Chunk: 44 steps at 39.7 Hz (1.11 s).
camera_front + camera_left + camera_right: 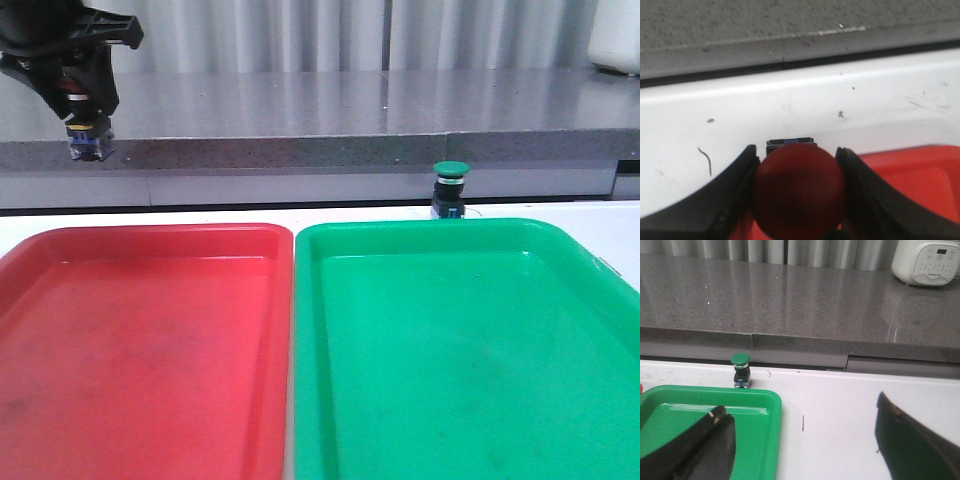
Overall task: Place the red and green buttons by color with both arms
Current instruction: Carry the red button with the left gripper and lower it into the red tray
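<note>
Left tray (150,330) is seen red, right tray (470,340) green, on white table (610,225). Far counter (350,110) is speckled grey. Red button (799,189) cap dark red w/ bluish base; green button (451,189) cap green, body black.

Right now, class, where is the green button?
In the front view the green button stands upright on the white table, right of centre, just behind the green tray's far rim and in front of the grey counter.

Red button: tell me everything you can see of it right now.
The red button has a dark-red, matte, domed cap, with a black body and bluish base below. The left gripper is shut on it, fingers pressing both sides of the cap. It hangs high in the air, above the red tray's far-left edge, touching nothing else.
</note>
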Motion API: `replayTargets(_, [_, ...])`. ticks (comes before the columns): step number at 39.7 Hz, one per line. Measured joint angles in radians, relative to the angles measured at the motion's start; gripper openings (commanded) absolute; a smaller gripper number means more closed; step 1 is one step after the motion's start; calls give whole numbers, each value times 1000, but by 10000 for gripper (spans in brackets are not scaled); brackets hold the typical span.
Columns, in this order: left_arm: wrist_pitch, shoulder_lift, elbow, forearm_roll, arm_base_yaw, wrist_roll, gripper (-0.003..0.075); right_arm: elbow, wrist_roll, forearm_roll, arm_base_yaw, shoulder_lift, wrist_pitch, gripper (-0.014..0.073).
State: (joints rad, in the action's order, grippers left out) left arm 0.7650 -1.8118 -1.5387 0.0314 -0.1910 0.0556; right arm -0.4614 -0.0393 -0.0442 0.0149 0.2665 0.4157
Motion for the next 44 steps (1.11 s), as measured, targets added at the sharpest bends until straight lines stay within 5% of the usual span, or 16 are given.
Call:
replayTargets(17, [-143,332,570,91,-164,46,117,0,0,0,0,0,1,590])
replayTargets(35, [-325,318,720,105,-199,52,123,0,0,0,0,0,1,590])
replayTargets(40, [-327,283,720,118,-199,52,221,0,0,0,0,0,1,590])
replayTargets(44, [-325,274,720,132,-199,52,379,0,0,0,0,0,1,590])
